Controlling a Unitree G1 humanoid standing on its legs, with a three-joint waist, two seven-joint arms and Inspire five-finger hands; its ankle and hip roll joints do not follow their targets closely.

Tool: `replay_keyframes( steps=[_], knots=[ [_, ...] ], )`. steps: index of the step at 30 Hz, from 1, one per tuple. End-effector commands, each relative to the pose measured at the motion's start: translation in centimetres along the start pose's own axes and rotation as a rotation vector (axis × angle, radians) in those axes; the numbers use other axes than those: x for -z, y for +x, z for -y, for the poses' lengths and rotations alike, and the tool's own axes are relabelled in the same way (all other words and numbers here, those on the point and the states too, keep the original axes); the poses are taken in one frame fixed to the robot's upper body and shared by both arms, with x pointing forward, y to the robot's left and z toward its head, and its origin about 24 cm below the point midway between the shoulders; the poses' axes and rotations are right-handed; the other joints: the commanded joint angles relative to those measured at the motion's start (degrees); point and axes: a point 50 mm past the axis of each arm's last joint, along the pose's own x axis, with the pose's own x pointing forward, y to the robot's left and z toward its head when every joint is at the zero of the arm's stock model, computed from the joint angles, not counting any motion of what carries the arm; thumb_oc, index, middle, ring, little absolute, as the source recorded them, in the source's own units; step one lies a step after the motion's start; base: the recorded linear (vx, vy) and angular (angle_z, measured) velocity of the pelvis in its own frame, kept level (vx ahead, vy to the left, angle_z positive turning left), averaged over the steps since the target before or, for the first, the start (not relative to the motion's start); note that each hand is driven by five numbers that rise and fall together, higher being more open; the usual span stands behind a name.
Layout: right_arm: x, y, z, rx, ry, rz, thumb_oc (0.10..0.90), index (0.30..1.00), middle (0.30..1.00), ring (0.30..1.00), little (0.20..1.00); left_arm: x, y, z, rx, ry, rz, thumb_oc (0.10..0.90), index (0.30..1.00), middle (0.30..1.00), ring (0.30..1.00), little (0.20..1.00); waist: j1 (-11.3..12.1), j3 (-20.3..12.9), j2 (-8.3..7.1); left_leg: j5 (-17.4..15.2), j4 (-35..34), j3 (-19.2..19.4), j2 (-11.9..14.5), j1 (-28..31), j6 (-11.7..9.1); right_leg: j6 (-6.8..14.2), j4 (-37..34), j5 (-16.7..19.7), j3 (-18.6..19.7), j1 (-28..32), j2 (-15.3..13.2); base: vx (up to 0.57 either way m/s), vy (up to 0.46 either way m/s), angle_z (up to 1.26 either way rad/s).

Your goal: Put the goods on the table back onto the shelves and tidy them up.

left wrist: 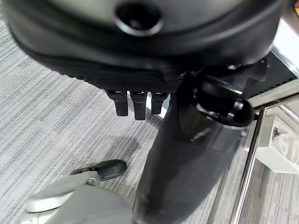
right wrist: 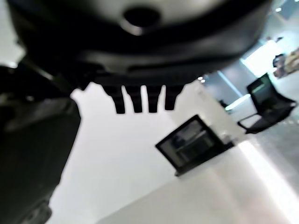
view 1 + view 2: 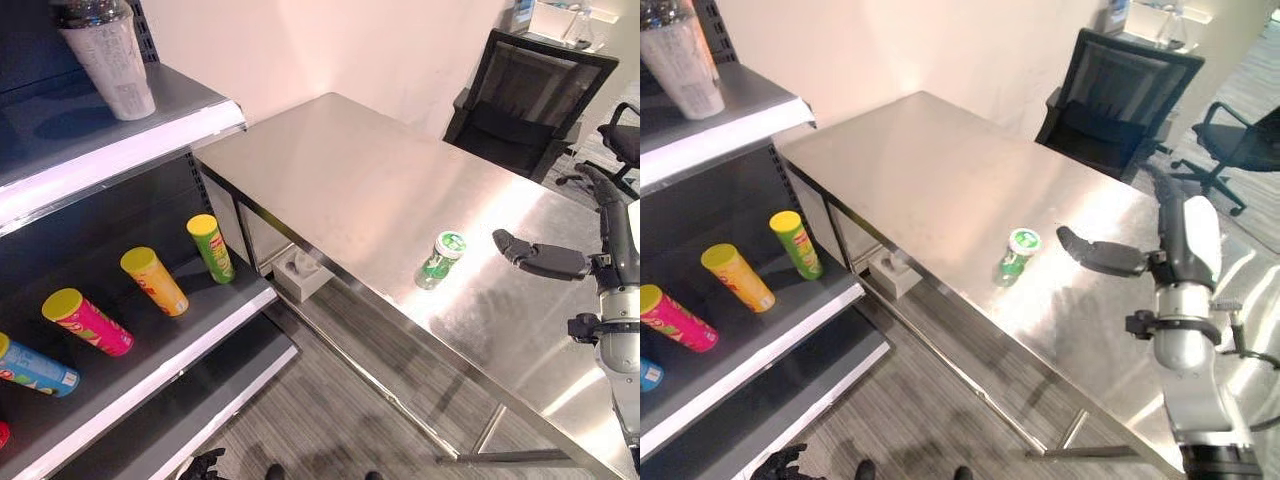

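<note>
Overhead, small green-and-white lidded jar [image 3: 440, 258] lies on the stainless steel table [image 3: 350, 180], right robot hand [image 3: 540, 258] just beside it, fingers straight, empty. Left wrist view: left robot hand [image 1: 135, 100] relaxed above grey floor [image 1: 46, 116].

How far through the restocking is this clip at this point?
Done, apparently: five tube cans already lie on the middle shelf, and a cup stands on the top one. In hand: nothing; the right hand hovers open over the table, beside the green-capped container without touching it. The left hand hangs near the floor. Left: shelve that container, then straighten the slanted cans.
</note>
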Motion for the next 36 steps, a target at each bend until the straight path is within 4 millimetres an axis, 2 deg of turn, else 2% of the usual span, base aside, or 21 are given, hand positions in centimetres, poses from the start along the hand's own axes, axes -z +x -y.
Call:
replay_keyframes(
  steps=[1, 6, 11, 20, 26, 32, 33, 34, 36],
  knots=[
    [-4.3, 1.3, 2.9, 0.115, 0.058, 0.220, 0.800, 0.900, 0.900, 0.900, 0.900, -1.5, 0.5, -1.2, -0.033, 0.055, 0.046, 0.800, 0.900, 0.900, 0.900, 0.900, 2.06, -2.15, -0.25, -4.78, 0.42, 1.61, 3.57, 1.89, -2.38, 3.54, 0.88, 0.06, -1.51, -2.05, -2.71, 0.00, 0.000, 0.00],
    [-1.5, -0.8, -0.1, 0.026, 0.093, 0.078, 0.800, 0.900, 0.900, 0.900, 0.900, -0.8, 0.4, -0.8, -0.029, 0.043, 0.025, 0.800, 0.900, 0.900, 0.900, 0.900, 1.66, -1.80, 0.26, -5.14, 0.42, 2.00, 3.06, 2.25, -1.97, 3.58, 0.88, 0.12, -1.41, -1.90, -3.09, 0.01, 0.027, 0.00],
    [-0.3, -0.8, -1.2, 0.054, 0.074, -0.001, 0.800, 0.900, 0.900, 0.900, 0.900, -1.2, 0.4, -0.7, -0.029, 0.057, 0.038, 0.800, 0.900, 0.900, 0.900, 0.900, 1.78, -1.47, 0.58, -5.23, 0.42, 2.04, 2.66, 2.15, -1.67, 3.71, 0.88, 0.35, -1.50, -2.08, -3.58, 0.00, 0.022, 0.01],
    [-0.1, -0.1, -2.3, 0.082, 0.067, -0.034, 0.800, 0.900, 0.900, 0.900, 0.900, -1.5, 0.5, -0.8, -0.040, 0.068, 0.046, 0.800, 0.900, 0.900, 0.900, 0.900, 2.57, -1.38, 0.47, -5.14, 0.42, 1.64, 2.18, 1.57, -1.50, 3.83, 0.88, 0.67, -2.05, -2.27, -4.11, 0.00, 0.002, 0.01],
    [-1.2, 1.4, -2.9, 0.095, 0.082, -0.008, 0.800, 0.900, 0.900, 0.900, 0.900, -1.4, 0.4, -0.9, -0.039, 0.075, 0.047, 0.800, 0.900, 0.900, 0.900, 0.900, 4.06, -1.09, 0.11, -5.08, 0.42, 0.58, 1.95, 1.14, -1.54, 3.67, 0.88, 0.51, -3.00, -1.95, -4.22, 0.02, 0.004, 0.10],
    [-2.0, 1.8, -3.3, 0.087, 0.100, 0.021, 0.800, 0.900, 0.900, 0.900, 0.900, -1.0, 0.3, -1.0, -0.043, 0.074, 0.033, 0.800, 0.900, 0.900, 0.900, 0.900, 4.89, -1.01, 0.09, -5.18, 0.42, 0.04, 1.93, 1.18, -1.50, 3.59, 0.88, 0.23, -3.51, -1.50, -4.27, 0.01, -0.002, 0.05],
    [-2.1, 2.0, -3.4, 0.083, 0.098, 0.024, 0.588, 0.582, 0.582, 0.582, 0.582, -1.0, 0.3, -1.0, -0.044, 0.076, 0.034, 0.800, 0.900, 0.900, 0.900, 0.900, 5.02, -0.91, 0.07, -5.16, 0.42, -0.06, 1.88, 1.21, -1.47, 3.62, 0.88, 0.27, -3.61, -1.41, -4.28, 0.01, 0.004, 0.03],
    [-2.2, 2.1, -3.5, 0.080, 0.091, 0.028, 0.400, 0.300, 0.300, 0.300, 0.300, -1.0, 0.3, -0.9, -0.043, 0.076, 0.034, 0.800, 0.900, 0.900, 0.900, 0.900, 5.08, -0.84, 0.11, -5.14, 0.42, -0.20, 1.86, 1.23, -1.45, 3.62, 0.88, 0.28, -3.67, -1.40, -4.30, 0.00, 0.000, 0.00],
    [-2.2, 2.1, -3.5, 0.076, 0.091, 0.029, 0.400, 0.300, 0.300, 0.300, 0.300, -1.1, 0.3, -1.0, -0.049, 0.071, 0.036, 0.800, 0.900, 0.900, 0.900, 0.900, 5.18, -0.80, 0.10, -5.15, 0.42, -0.25, 1.89, 1.23, -1.46, 3.61, 0.88, 0.27, -3.76, -1.37, -4.34, 0.00, 0.000, 0.00]
  ],
)
